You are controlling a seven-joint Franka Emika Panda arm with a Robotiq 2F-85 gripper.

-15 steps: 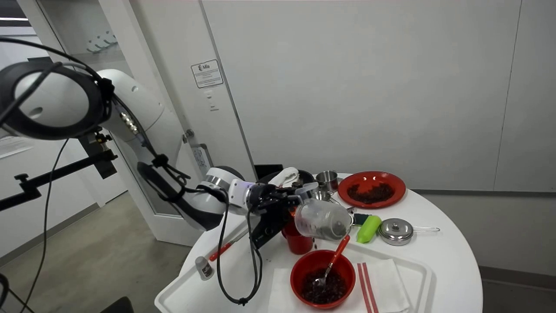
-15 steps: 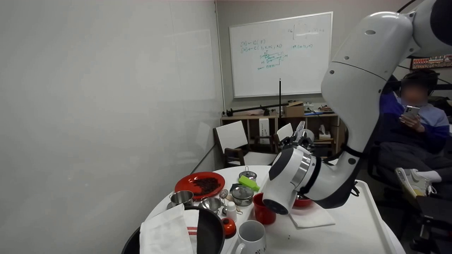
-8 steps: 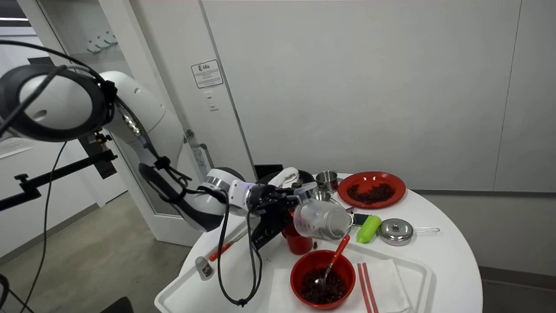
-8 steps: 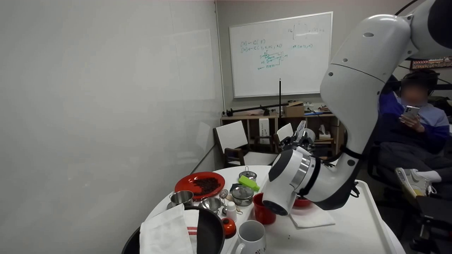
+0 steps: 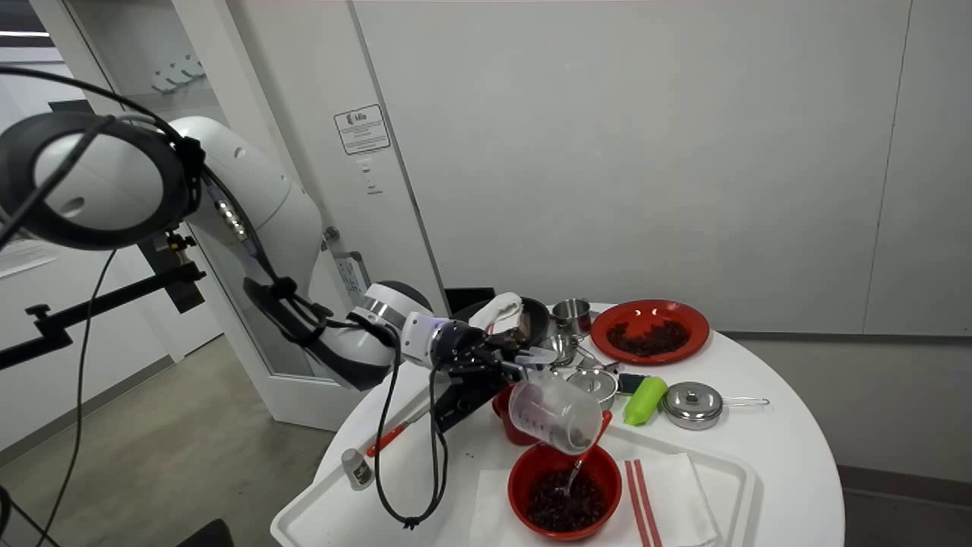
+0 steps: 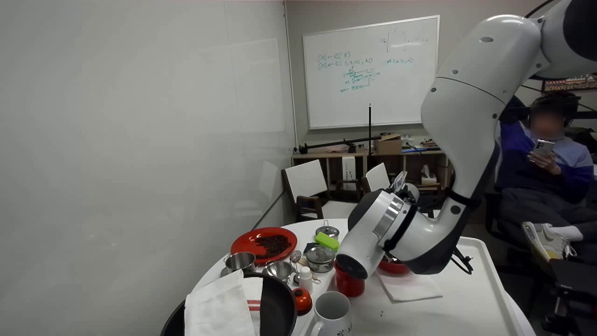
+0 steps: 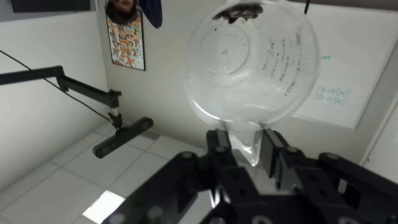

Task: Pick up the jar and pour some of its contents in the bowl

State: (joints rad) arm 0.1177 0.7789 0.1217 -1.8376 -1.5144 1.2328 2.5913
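The clear jar (image 5: 558,414) has a handle and printed markings. My gripper (image 5: 520,366) is shut on its handle, also in the wrist view (image 7: 244,138). I hold the jar (image 7: 252,90) tilted, its far end low over the back rim of the red bowl (image 5: 524,477). A small dark clump lies in the jar at the upper edge of the wrist view. The bowl holds dark contents and a red-handled spoon (image 5: 574,477), partly hidden behind the jar. In an exterior view the arm hides much of the bowl (image 6: 394,268). I cannot tell whether anything is falling.
A red cup (image 5: 514,425) stands close behind the jar. A white tray (image 5: 743,516) carries the bowl and a striped napkin (image 5: 680,497). A lidded steel pan (image 5: 692,403), a green-handled item (image 5: 645,399) and a red plate (image 5: 607,334) stand farther back. A grey mug (image 6: 332,310) stands near the cup.
My gripper has tipped the jar further, so its far end is lower and closer to the bowl. The arm's wrist has shifted slightly. The jar is held throughout.
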